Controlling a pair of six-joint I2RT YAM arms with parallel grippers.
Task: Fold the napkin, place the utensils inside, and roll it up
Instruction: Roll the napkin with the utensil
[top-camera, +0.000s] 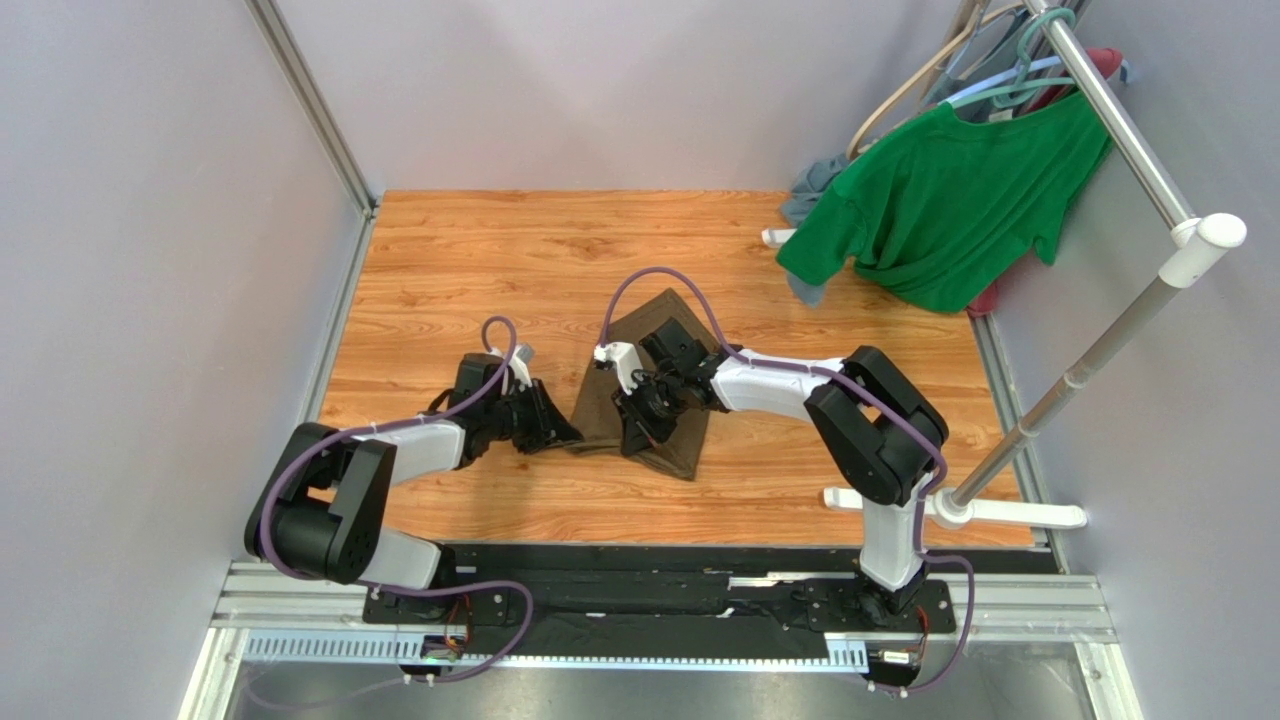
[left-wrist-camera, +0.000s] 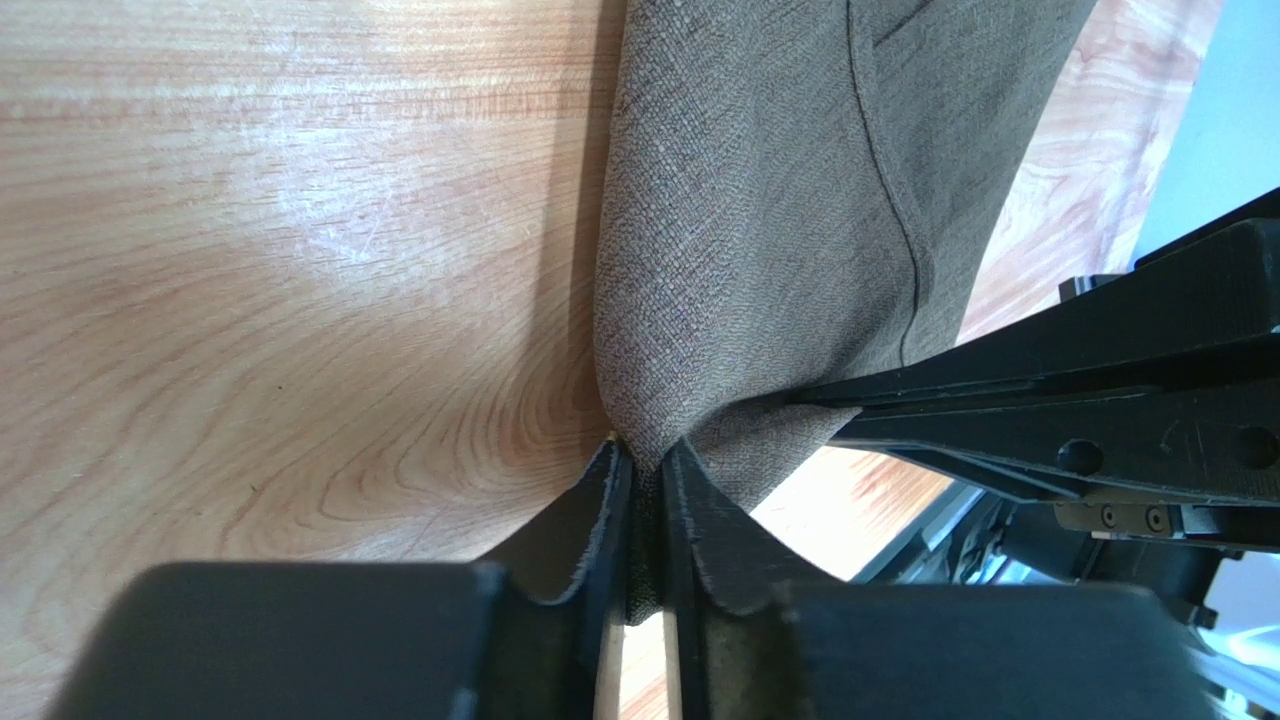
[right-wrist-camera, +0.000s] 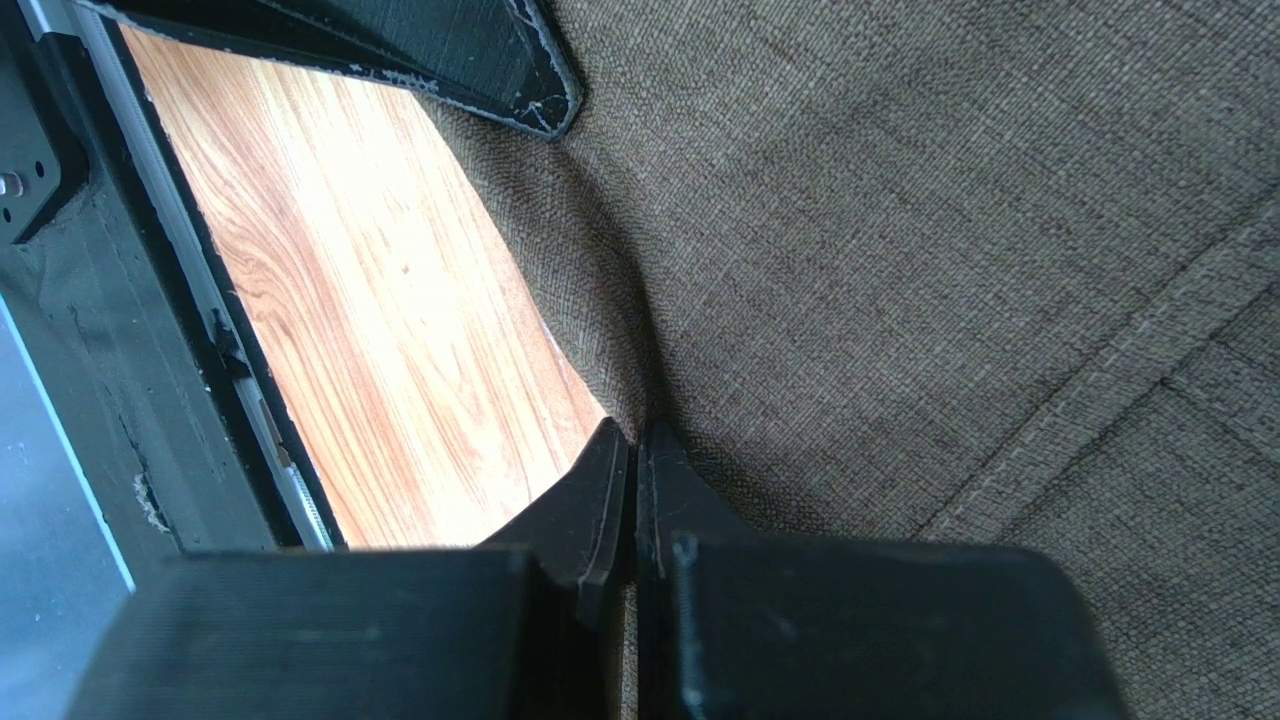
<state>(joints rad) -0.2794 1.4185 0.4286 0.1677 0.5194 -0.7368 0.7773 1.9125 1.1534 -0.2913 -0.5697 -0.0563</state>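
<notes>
The wrist cameras show the grips most closely. The left gripper (left-wrist-camera: 643, 468) pinches a bunched corner of the napkin (left-wrist-camera: 751, 225). The right gripper (right-wrist-camera: 633, 450) has its black fingers pressed together on a puckered edge of the coarse, woven olive-brown cloth. From above, the napkin lies mid-table between both grippers on the glossy wood-grain tabletop (top-camera: 481, 255). Farther back, a green T-shirt (top-camera: 947, 203) hangs from a metal rail (top-camera: 1120, 113).

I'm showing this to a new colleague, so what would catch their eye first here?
In the middle, the left gripper and right gripper each pinch the dark napkin between shut fingers. At the far right, a bright green T-shirt hangs from a rack.
</notes>
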